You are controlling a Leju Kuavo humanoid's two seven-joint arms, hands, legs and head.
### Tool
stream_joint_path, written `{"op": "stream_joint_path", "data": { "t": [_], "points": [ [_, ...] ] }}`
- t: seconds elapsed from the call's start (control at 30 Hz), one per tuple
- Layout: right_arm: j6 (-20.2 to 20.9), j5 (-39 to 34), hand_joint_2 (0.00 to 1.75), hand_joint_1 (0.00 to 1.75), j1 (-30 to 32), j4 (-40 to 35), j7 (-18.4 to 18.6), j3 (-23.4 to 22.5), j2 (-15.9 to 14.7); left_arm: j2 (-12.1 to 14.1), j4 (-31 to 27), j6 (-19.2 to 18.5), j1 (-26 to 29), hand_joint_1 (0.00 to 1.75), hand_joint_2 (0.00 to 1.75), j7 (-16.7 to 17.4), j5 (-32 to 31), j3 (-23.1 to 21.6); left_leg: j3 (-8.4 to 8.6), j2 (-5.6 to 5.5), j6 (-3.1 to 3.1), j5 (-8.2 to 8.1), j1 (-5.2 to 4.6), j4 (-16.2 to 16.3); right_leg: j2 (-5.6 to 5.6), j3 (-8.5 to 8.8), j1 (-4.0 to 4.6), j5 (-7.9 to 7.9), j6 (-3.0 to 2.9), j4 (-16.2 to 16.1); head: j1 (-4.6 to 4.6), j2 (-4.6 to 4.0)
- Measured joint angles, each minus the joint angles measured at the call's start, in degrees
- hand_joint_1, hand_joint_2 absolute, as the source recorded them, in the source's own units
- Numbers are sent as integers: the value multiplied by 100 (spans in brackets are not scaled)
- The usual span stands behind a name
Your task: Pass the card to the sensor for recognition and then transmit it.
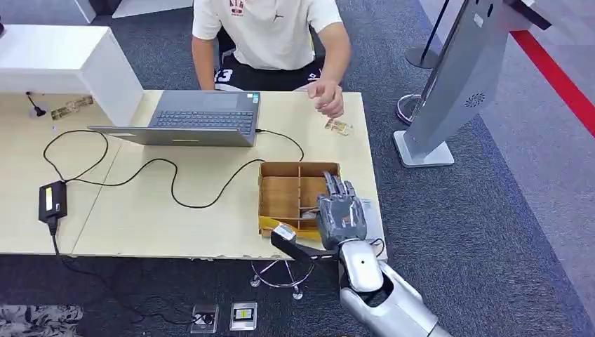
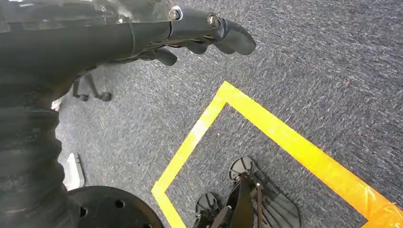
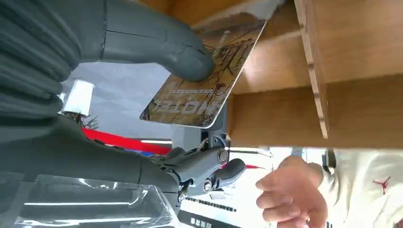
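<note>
My right hand hovers over the front right part of the wooden compartment box near the table's front edge. In the right wrist view its thumb presses a brown printed card against the fingers below, with the box's wooden dividers just behind. The grey sensor kiosk stands on the carpet right of the table. A second card lies on the table by a seated person's hand. My left hand hangs over the carpet, fingers apart and holding nothing.
An open laptop sits at the table's back, its black cable looping to a power adapter on the left. A white cabinet stands at far left. A chair base is under the table's front edge. Yellow floor tape crosses the carpet.
</note>
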Motion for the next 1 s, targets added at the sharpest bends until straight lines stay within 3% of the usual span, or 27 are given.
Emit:
{"op": "stream_joint_path", "data": {
  "t": [0.23,0.47,0.7,0.77,0.8,0.83,0.87,1.0],
  "points": [
    [-501,221,175,175,-46,-510,-13,-136,-68,-2,0,7,1,0,175,0,0,0,1,0,0,1,0,1,1,0,0,1,0,0,-2,0],
    [-1534,474,175,175,-264,-1831,-151,-524,-186,-2,0,42,7,0,175,-22,11,0,3,1,0,2,0,1,1,1,0,1,0,0,0,0],
    [-1578,485,175,175,-292,-1950,-162,-553,-192,-2,0,37,8,0,175,-26,0,0,2,1,0,2,0,1,1,1,0,1,0,0,2,-2],
    [-1659,542,175,175,-414,-2302,-216,-643,-205,-2,0,-20,11,0,175,-90,-28,-4,0,1,0,2,0,1,1,1,0,2,0,2,0,-2],
    [-1564,636,175,175,-738,-2639,-267,-667,-212,7,0,-153,13,0,175,-208,-125,-9,2,8,-1,2,-1,0,5,-1,-1,3,-1,2,-2,0],
    [-1162,675,175,175,-1208,-2749,-328,-651,-111,37,0,-372,-4,0,175,-249,-236,-18,8,5,-3,5,2,0,2,9,2,3,-1,2,0,0],
    [-579,761,175,175,-1922,-2224,-278,-573,175,57,0,-527,-6,0,175,-317,-323,-57,0,2,-6,9,2,-1,1,3,2,5,-3,9,-2,0],
    [-295,892,175,175,-2465,-1262,-212,-505,431,81,-2,-610,-20,0,175,-433,-291,-57,-7,-24,-4,17,2,-1,-27,6,3,5,-3,9,2,0]
  ]
}}
